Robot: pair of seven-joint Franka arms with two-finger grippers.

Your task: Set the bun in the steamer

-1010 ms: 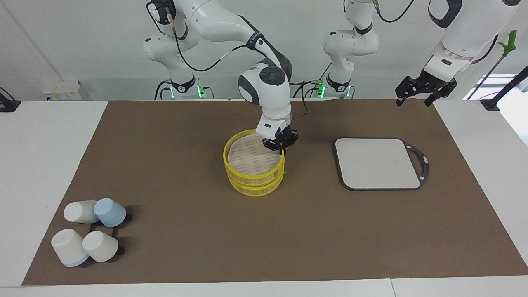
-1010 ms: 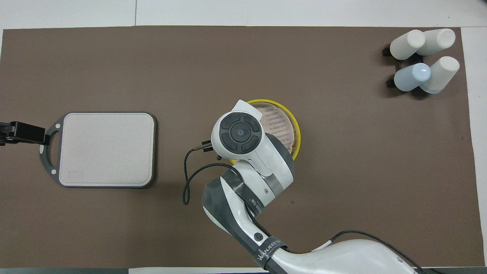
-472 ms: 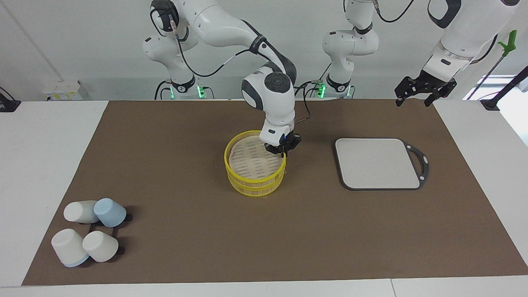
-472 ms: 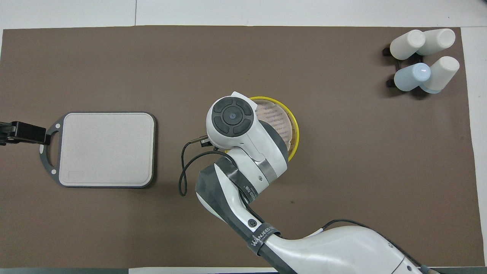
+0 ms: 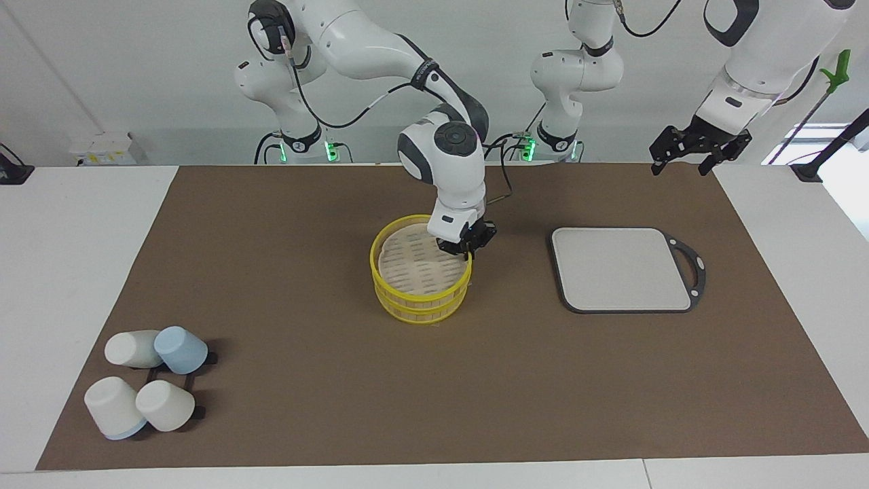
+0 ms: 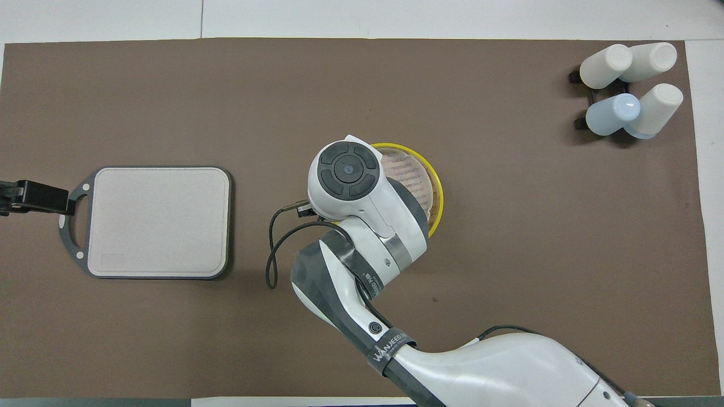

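Right arm's wrist has swung more upright over 1 s, and the steamer [image 5: 373, 261] has crept a touch toward the left arm's end with it. Right gripper [image 5: 466, 243] is closed at the yellow rim on the side toward the grey board [image 5: 621, 268]. It looks pinched on that rim, so my read is it's repositioning the basket, not loading it.

Bun: can't see it anywhere. The steamer floor that shows is bare, the board is bare, and nothing pale shows between the fingers.

Left gripper [image 5: 699, 151] hangs with jaws apart over the table edge at its own end, waiting.

The 4 cups [image 5: 146, 387] sit close together at the right arm's end.

Facing view shows fingertip-to-rim contact. In the overhead view the wrist hides the gripper and about half the basket, and only the left gripper's tip shows by the board's handle.
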